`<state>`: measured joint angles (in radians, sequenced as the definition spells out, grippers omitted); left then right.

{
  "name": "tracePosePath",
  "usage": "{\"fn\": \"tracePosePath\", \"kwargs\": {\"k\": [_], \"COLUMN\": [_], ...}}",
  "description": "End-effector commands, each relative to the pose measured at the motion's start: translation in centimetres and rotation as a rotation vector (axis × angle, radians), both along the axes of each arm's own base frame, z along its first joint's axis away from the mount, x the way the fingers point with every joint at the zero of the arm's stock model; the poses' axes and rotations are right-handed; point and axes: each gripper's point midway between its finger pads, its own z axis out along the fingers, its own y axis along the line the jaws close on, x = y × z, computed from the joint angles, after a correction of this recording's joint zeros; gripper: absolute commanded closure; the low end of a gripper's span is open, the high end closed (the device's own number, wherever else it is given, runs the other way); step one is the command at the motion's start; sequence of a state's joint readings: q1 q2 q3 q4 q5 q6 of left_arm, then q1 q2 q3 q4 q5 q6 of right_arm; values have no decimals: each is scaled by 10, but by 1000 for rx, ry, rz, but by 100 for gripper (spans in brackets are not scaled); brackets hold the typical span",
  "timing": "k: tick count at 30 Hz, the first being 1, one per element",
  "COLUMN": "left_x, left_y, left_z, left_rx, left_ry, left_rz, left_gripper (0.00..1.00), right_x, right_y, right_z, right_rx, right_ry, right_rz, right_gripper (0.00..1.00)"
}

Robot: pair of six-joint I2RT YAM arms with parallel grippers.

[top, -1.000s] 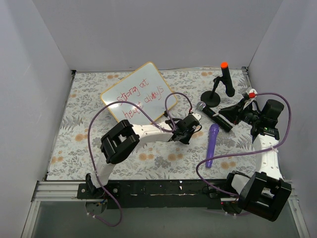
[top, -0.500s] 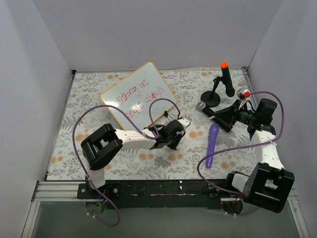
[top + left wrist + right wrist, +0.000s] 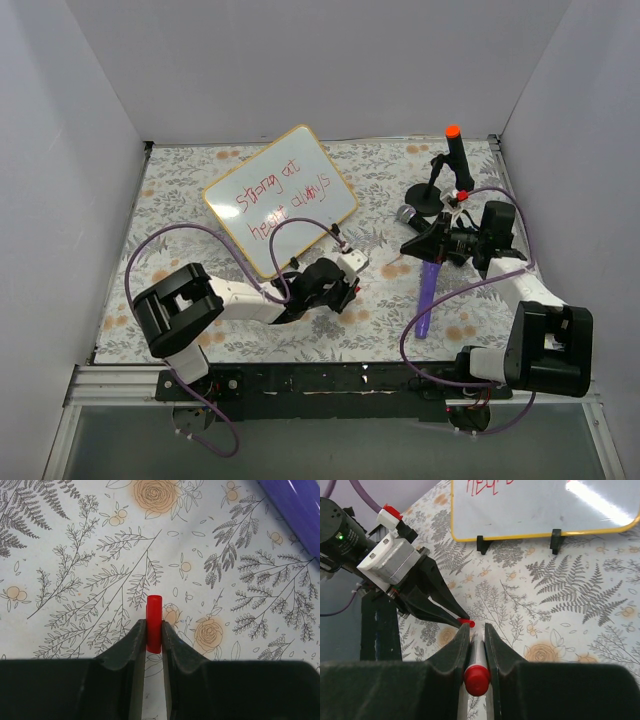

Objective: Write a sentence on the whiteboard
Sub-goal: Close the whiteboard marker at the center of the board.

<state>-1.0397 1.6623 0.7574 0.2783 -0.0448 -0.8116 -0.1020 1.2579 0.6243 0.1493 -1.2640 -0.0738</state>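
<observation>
the left gripper (image 3: 154, 631) is clamped on the red cap (image 3: 154, 614) and the right gripper (image 3: 477, 632) on the marker (image 3: 477, 679). the cap's bore should line up with the marker before pushing. the whiteboard (image 3: 305, 152) with the sentence (image 3: 268, 191) stands back-left.

Left gripper (image 3: 154, 629) at 6 o'clock, jaws pinching small red cylinder (image 3: 154, 607) pointing to 12; floral tablecloth (image 3: 100, 555) behind; purple object (image 3: 296, 507) at 2 o'clock.

Purple stick (image 3: 426, 300) lies on floral cloth (image 3: 180, 222) nr mic (image 3: 405, 213), black stand (image 3: 455, 160).
</observation>
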Motion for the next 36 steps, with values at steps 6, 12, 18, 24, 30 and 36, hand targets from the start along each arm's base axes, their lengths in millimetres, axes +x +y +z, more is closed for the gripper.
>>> {"fn": "tracePosePath", "kwargs": {"k": [6,12,18,24,30,36], "left_x": [-7,-13,-15,-21,-26,-27], "left_y": [-3,10,13,11,9,6], "left_z": [46,44,48,47,42,40], "left_rx": [-292,-340,-390,-420,-423,-422], "left_ry": [-202,-276,-291,-286,-275,-268], "left_rz": [-82,-92,-82,-112,-139,-149], "left_gripper": [100,100,100,100,100,100], "right_x": [-18,-31,-41,-44,-44,-45], "right_y": [28,43,57,64,65,66], "right_z": [1,-3,-11,-17,-17,-17], "right_rx": [57,72,72,69,70,69], "right_ry": [-10,30,54,58,57,60], "right_rz": [168,244,304,337,342,346], "right_gripper": [99,99,99,99,99,99]}}
